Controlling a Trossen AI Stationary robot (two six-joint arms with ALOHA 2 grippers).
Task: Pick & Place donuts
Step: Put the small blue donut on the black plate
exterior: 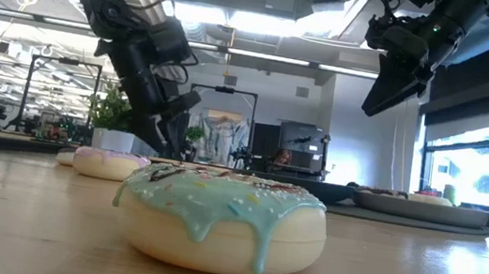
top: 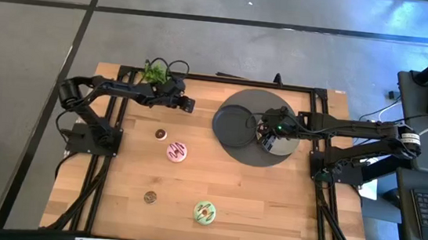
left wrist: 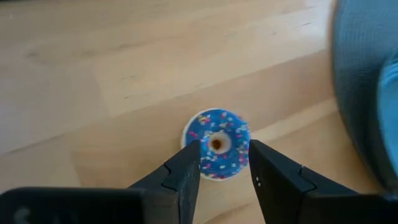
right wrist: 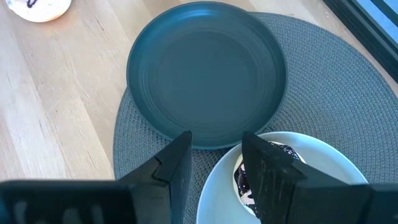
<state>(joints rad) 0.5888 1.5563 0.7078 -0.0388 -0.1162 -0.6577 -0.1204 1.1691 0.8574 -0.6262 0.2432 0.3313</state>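
A small blue sprinkled donut (left wrist: 217, 143) lies flat on the wooden table. My left gripper (left wrist: 224, 163) is open, slanting down over it with one fingertip on each side; in the high view the gripper (top: 188, 103) hides the donut. My right gripper (right wrist: 216, 155) hangs open above the woven mat (top: 278, 154), over a white plate (right wrist: 298, 168) holding a dark-iced donut (right wrist: 244, 180). A pink donut (top: 177, 152), a green-iced donut (top: 204, 210) and two brown minis (top: 161, 134) (top: 149, 197) lie on the table. My left gripper's fingertips (left wrist: 189, 158) stand beside the blue donut's two opposite edges (left wrist: 198, 134), coming slanting from above. The donut lies flat on the table. Whether the fingers touch it, I cannot tell.
A dark grey plate (top: 237, 124) sits on the round mat next to the white plate. A small potted plant (top: 154, 72) stands at the far edge behind the left arm. Bare wood spreads between the pink donut and the near edge.
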